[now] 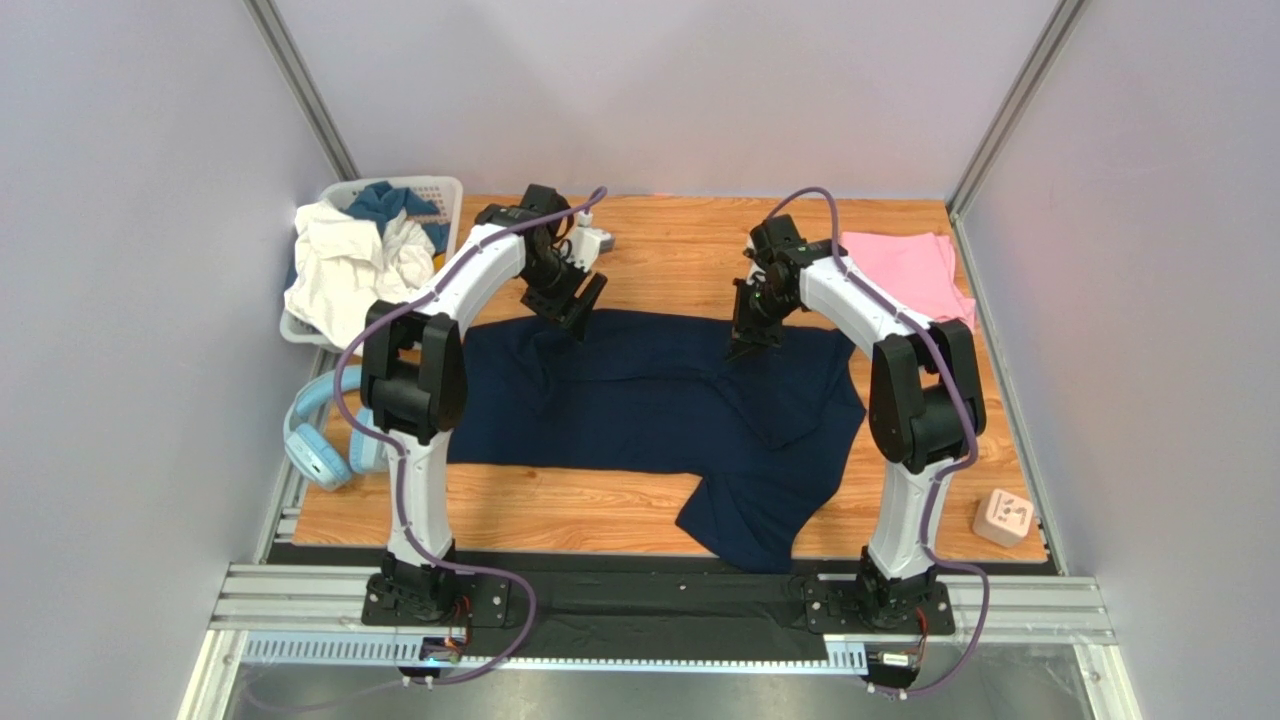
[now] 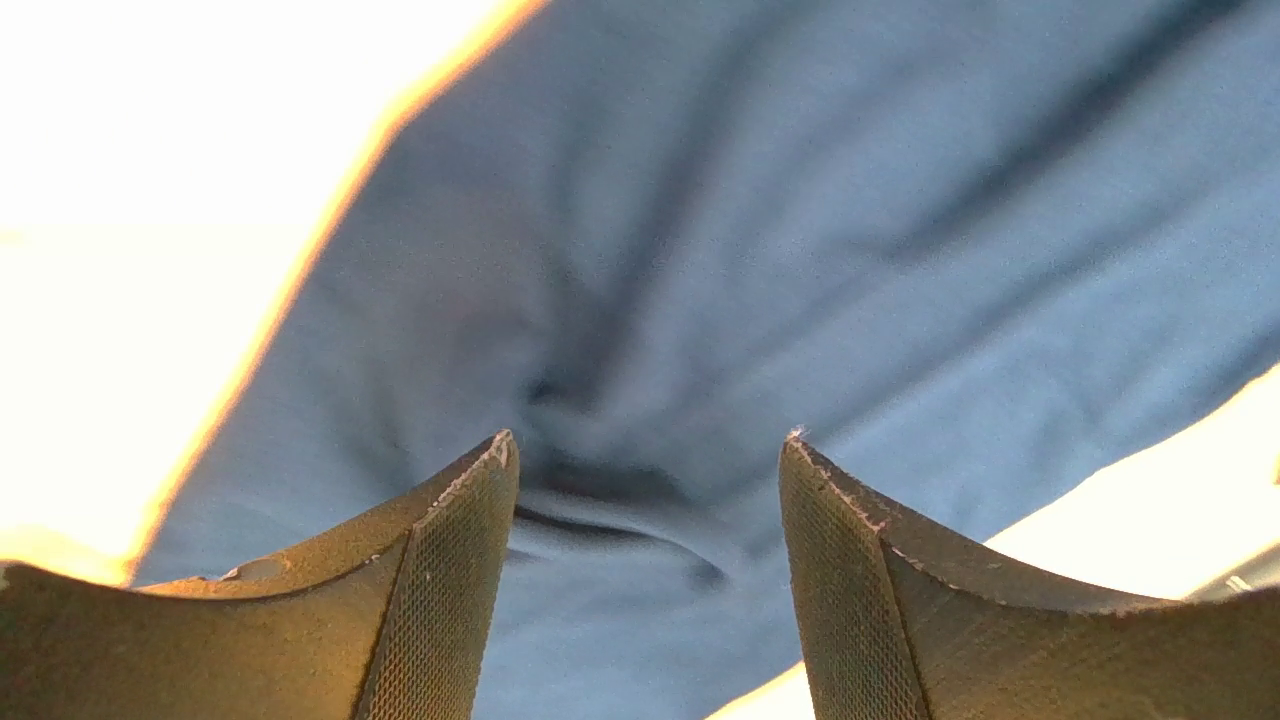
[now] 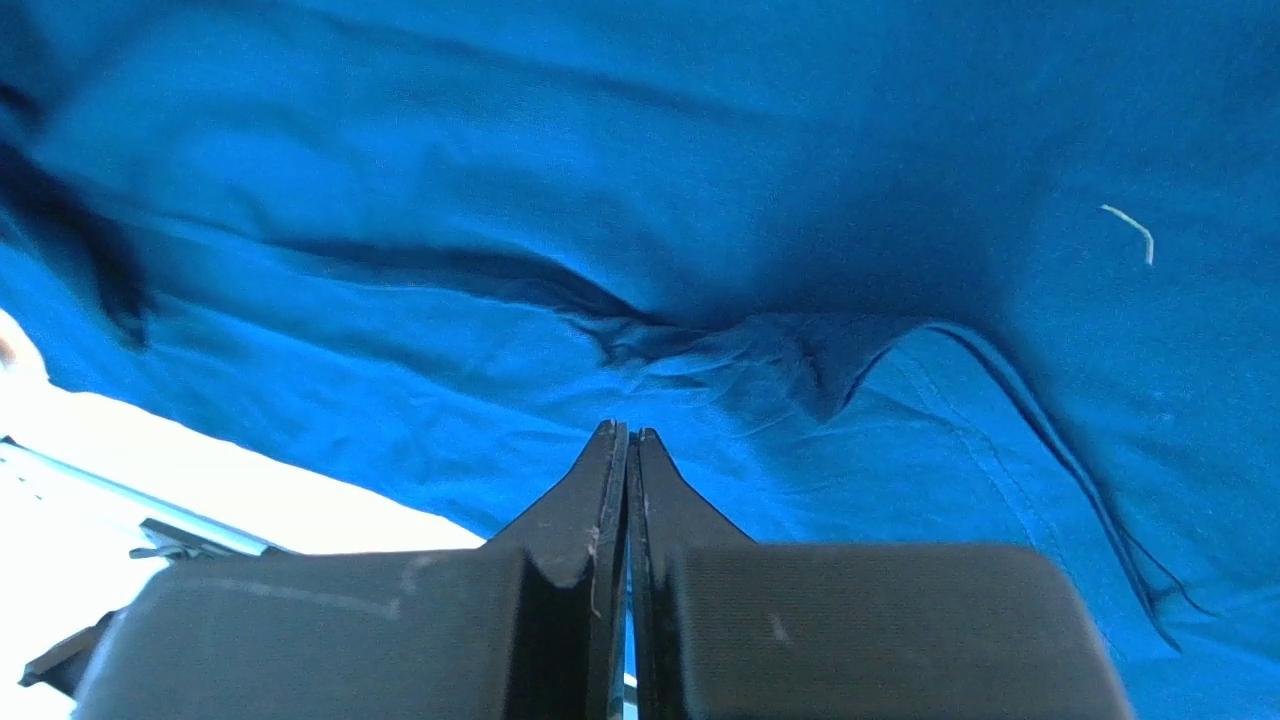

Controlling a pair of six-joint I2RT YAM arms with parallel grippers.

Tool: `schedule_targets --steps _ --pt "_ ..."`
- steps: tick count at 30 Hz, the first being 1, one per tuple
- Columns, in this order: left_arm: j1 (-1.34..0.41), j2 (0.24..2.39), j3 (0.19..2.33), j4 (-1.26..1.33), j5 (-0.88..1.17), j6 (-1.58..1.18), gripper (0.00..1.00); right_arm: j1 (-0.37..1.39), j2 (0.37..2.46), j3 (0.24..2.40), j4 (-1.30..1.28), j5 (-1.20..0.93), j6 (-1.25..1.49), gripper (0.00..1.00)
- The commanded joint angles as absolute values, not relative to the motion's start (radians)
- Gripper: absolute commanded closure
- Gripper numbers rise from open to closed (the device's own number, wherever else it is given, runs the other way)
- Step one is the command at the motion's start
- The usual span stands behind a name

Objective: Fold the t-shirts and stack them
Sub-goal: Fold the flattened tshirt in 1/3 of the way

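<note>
The large dark navy t-shirt (image 1: 646, 405) lies spread on the wooden table, one part hanging toward the front edge. The light pink t-shirt (image 1: 905, 270) lies folded at the back right. My left gripper (image 1: 565, 309) is open over the navy shirt's far left edge; in the left wrist view (image 2: 646, 443) its fingers straddle a wrinkle of the cloth (image 2: 781, 225). My right gripper (image 1: 747, 333) is at the shirt's far edge, right of middle. In the right wrist view (image 3: 624, 435) its fingers are pressed together just above the cloth (image 3: 751, 150), with no fabric seen between them.
A white basket (image 1: 436, 191) with white and blue clothes stands at the back left corner. Light-blue headphones (image 1: 320, 443) lie at the table's left edge. A small beige box (image 1: 1004, 518) sits at the front right. Grey walls enclose the table.
</note>
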State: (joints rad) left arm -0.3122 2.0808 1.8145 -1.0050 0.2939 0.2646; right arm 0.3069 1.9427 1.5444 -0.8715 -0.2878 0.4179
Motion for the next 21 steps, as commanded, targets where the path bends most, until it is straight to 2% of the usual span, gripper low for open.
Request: schedule_targets --steps 1,12,16,21 --pt "-0.307 2.114 1.867 -1.016 0.190 0.313 0.30 0.288 1.966 1.520 -0.834 -0.295 0.408 0.98" --pt "-0.298 2.022 1.580 -0.928 0.138 0.350 0.30 0.285 2.075 1.568 -0.836 -0.253 0.391 1.00" --pt "-0.275 1.982 1.505 -0.870 0.025 0.383 0.30 0.284 2.065 1.554 -0.833 -0.278 0.393 1.00" --pt "-0.215 1.997 1.583 -0.912 -0.011 0.388 0.32 0.285 1.996 1.507 -0.828 -0.281 0.396 0.99"
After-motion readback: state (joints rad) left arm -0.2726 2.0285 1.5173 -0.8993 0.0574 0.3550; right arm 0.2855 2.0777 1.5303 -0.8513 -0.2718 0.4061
